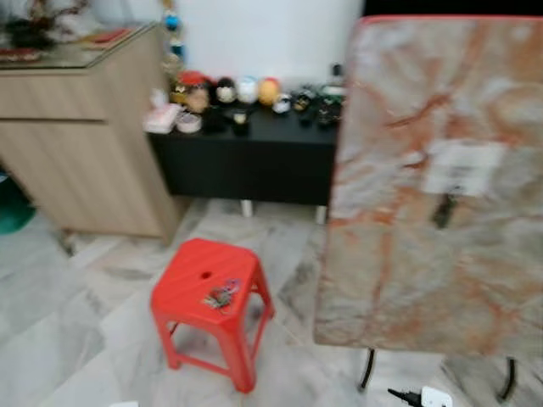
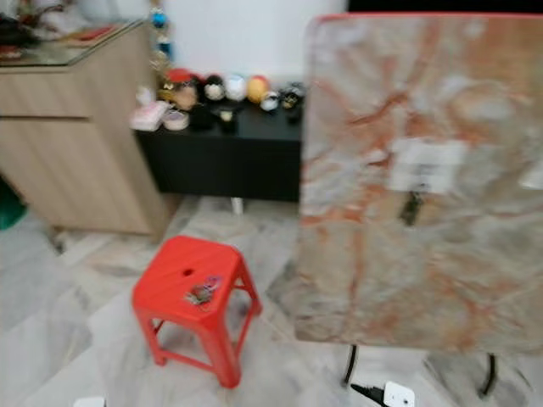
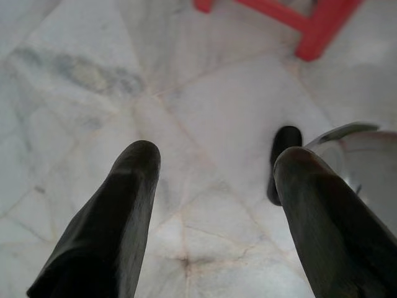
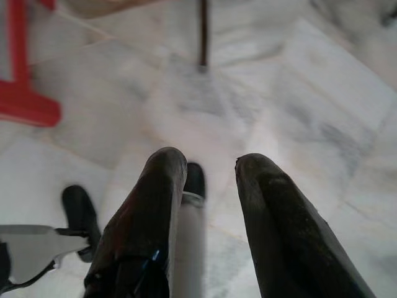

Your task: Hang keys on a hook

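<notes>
Keys [image 1: 221,296] lie on the red stool [image 1: 191,280], hook [image 1: 444,210] on the upended marble tabletop [image 1: 399,127]. I see my left pincer [image 3: 214,171] and right pincer [image 4: 209,171] both parted, empty, over the floor [image 3: 93,74].

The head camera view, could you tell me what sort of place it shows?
Most likely a room in a home. A marble-tiled floor holds a red plastic stool with keys on it, a black sideboard carries small figurines, and a folded marble-pattern table stands upright.
</notes>
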### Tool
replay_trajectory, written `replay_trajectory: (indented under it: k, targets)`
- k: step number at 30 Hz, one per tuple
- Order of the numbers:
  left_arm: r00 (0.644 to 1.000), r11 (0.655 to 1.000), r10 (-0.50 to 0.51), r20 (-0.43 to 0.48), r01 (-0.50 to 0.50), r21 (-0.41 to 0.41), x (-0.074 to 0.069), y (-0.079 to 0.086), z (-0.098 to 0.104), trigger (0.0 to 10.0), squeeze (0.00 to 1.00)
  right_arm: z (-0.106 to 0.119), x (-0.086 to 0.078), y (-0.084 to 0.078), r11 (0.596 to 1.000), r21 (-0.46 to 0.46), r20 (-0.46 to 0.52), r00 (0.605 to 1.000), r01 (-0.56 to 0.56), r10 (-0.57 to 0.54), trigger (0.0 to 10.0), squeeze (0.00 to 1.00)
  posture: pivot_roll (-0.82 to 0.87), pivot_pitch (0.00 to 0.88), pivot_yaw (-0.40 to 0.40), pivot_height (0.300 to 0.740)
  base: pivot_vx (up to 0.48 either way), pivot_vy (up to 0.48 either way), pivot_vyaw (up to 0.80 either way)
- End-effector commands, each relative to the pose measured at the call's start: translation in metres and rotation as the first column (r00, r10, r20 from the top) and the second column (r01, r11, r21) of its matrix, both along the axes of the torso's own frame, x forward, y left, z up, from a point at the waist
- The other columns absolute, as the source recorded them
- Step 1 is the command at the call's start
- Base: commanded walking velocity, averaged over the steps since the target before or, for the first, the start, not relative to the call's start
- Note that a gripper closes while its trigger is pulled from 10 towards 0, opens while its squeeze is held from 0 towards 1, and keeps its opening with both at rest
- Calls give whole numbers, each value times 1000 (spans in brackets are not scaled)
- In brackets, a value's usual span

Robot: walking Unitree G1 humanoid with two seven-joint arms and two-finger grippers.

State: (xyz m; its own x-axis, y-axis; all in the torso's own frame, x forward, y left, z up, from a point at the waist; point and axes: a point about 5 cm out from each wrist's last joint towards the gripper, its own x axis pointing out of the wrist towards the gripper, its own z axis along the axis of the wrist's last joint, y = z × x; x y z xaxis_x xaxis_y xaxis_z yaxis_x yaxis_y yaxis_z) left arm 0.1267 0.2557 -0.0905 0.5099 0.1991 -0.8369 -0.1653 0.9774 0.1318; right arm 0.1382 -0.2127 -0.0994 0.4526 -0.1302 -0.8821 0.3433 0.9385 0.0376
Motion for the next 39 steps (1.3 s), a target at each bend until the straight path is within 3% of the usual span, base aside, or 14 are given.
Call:
replay_trajectory:
  k: [1,11,26,39]
  targets:
    - [1000,999,-26,-9,26,20,0,3,1,10000,0,-2,-3,5,1000,21,-14,1000,12,-12,10000,0,19,0,21,740,0,480,0]
    - [999,999,-42,-24,43,25,-5,3,-1,10000,0,-2,2,15,999,33,-14,1000,8,-7,10000,0,17,0,26,740,0,480,0]
    - [999,999,-37,-16,38,30,-3,2,0,10000,0,0,4,6,999,20,-12,999,32,-32,10000,0,34,0,26,740,0,480,0]
    - [1000,999,-20,-17,21,31,-4,2,0,10000,0,2,12,11,999,28,5,999,32,-32,10000,0,47,0,19,740,0,474,0]
